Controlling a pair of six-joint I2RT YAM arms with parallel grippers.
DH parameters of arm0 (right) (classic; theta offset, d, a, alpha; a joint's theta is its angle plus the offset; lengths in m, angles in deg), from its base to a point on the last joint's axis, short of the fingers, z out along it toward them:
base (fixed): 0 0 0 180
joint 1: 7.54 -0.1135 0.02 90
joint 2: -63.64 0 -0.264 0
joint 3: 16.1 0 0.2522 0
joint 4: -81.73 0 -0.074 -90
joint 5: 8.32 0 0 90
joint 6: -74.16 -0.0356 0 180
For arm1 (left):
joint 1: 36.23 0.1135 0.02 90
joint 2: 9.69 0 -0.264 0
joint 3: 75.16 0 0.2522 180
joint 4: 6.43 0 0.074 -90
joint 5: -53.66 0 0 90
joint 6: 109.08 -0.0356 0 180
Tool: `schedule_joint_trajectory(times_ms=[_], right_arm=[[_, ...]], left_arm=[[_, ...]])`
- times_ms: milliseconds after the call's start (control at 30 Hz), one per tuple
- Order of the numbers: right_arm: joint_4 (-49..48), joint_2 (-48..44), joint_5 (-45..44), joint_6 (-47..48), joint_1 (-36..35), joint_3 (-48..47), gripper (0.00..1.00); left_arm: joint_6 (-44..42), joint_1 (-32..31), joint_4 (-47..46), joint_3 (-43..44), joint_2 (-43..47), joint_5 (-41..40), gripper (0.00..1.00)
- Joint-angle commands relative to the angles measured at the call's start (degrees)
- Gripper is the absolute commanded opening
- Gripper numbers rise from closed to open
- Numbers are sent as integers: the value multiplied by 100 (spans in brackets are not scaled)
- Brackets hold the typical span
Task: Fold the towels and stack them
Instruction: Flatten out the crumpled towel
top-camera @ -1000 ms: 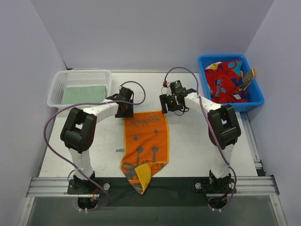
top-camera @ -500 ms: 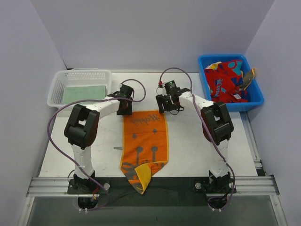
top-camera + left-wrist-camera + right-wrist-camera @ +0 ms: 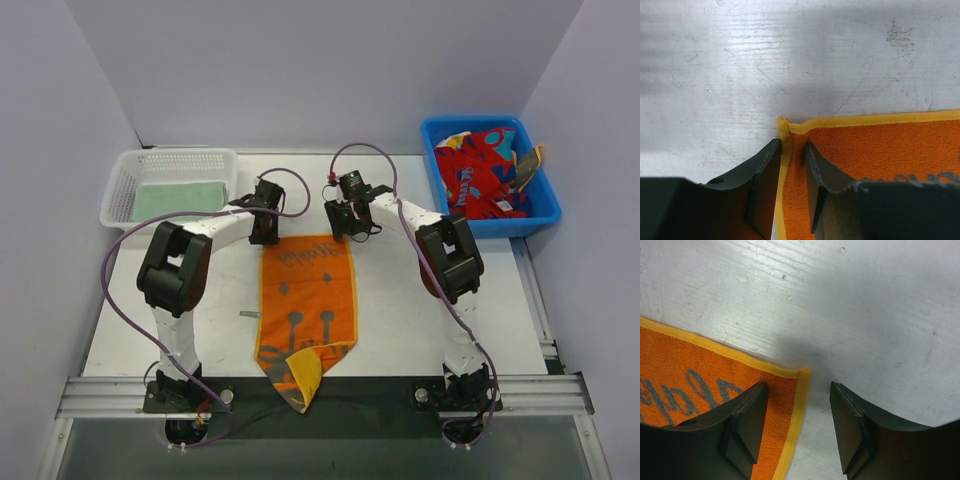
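Observation:
An orange towel with dark marks and a yellow hem lies lengthwise on the table, its near corner turned over at the front edge. My left gripper is down at its far left corner. In the left wrist view the fingers stand narrowly open with the hem and a strip of orange cloth between them. My right gripper is at the far right corner. It is open, with one finger over the towel and the other over bare table. A pale green towel lies in the basket. Red towels fill the bin.
The white mesh basket stands at the back left and the blue bin at the back right. The table's front edge meets a metal rail by the arm bases. Grey walls close in both sides and the back.
My right gripper has moved left onto the towel's far right corner and narrowed slightly. My left gripper's jaws have narrowed around the far left corner.

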Motion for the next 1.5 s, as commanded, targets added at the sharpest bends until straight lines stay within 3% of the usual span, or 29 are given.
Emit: schedule_joint_trajectory(times_ms=[0,200,667,933,1167,1233,1467], right_arm=[[237,168,-96,-112,-64,-170,52],[360,343,-96,-182,-91,-214,45],[457,457,-386,-51,-381,-363,43],[597,677,-105,-68,-460,-451,27],[703,704,-96,46,-442,-469,0],[694,617,-114,81,-416,-477,0],[545,-192,-280,187,-223,-486,0]], left_arm=[[-42,39,212,-44,-268,192,36],[-51,39,212,-79,-250,174,29],[-25,39,203,-141,-206,165,26],[19,74,194,-202,-171,165,18],[81,162,186,-229,-180,244,9],[72,179,159,-229,-162,271,0],[-112,267,-165,-290,469,306,0]])
